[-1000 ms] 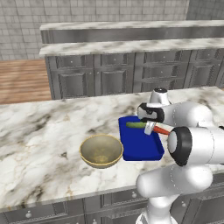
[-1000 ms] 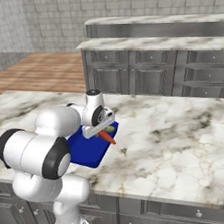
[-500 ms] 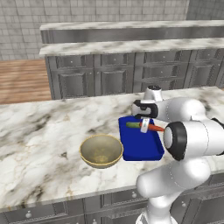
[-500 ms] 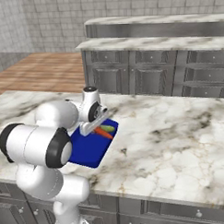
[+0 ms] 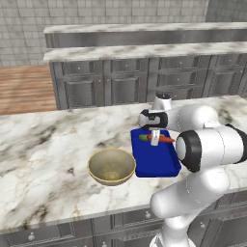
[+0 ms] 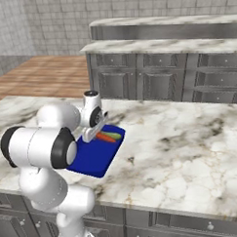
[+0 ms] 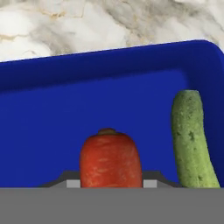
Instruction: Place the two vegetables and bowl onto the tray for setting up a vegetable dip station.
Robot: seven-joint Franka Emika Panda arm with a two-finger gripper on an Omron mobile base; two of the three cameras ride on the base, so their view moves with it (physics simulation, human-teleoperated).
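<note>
we have the hand point(image 5: 155, 138) pinching the carrot point(image 7: 111, 159) low over the blue tray point(image 5: 157, 161), just beside the cucumber point(image 7: 192, 140) lying there. we should lower it flat, then let go gently. the bowl point(image 5: 111, 165) waits on the table point(image 5: 48, 154).

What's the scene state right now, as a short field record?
tray: flat deep blue rectangular tray on the marble counter
cucumber: slender green cucumber lying on the tray
carrot: tapered orange carrot between the gripper fingers, over the tray beside the cucumber
bowl: round yellowish-tan speckled bowl on the counter, beside the tray
gripper: shut on the carrot
</note>
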